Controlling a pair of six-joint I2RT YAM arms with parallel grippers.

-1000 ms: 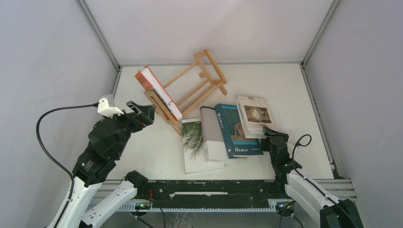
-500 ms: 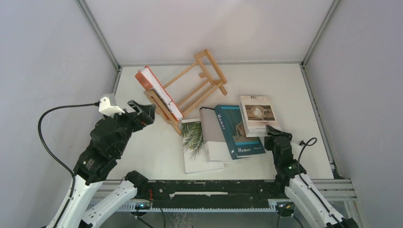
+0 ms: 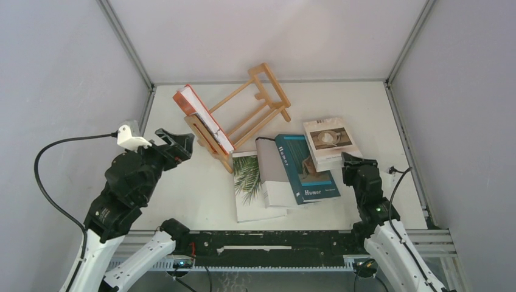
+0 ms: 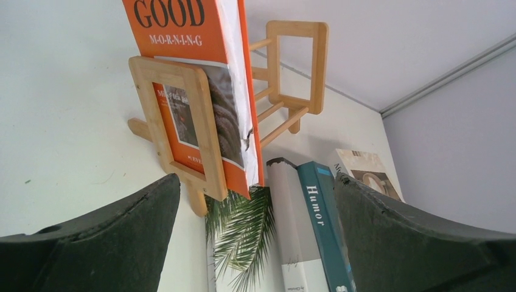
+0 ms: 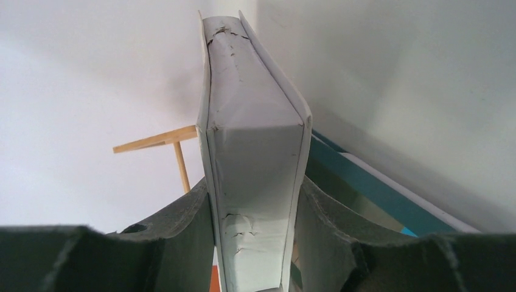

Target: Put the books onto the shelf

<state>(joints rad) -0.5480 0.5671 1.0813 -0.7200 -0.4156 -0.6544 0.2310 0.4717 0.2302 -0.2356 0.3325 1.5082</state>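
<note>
**Cup book gripped across its covers**

The right pincer [image 3: 352, 162] grips the cup-picture book [image 3: 328, 140] across both covers at its near edge, right of the teal Humor book [image 3: 302, 167]. It looks stiff, thick and smooth, so a deep grip suits it. The left pincer [image 3: 182, 145] hangs wide open and empty near the shelf [image 3: 255, 109].

Bright book covers around a pale honey-wood book rack [image 3: 255, 103]
In the rack, the orange-red book [image 3: 198, 112] carries dark "GOOD" and white "MORNING" lettering. In front of the rack lie a white palm-leaf book [image 3: 249, 182] with green fronds, a plain grey-white book [image 3: 271, 176], a teal "Humor" book [image 3: 304, 170] and a white cup-picture book [image 3: 330, 141] in beige-brown tones. The tabletop [image 3: 195, 201] is off-white.
</note>
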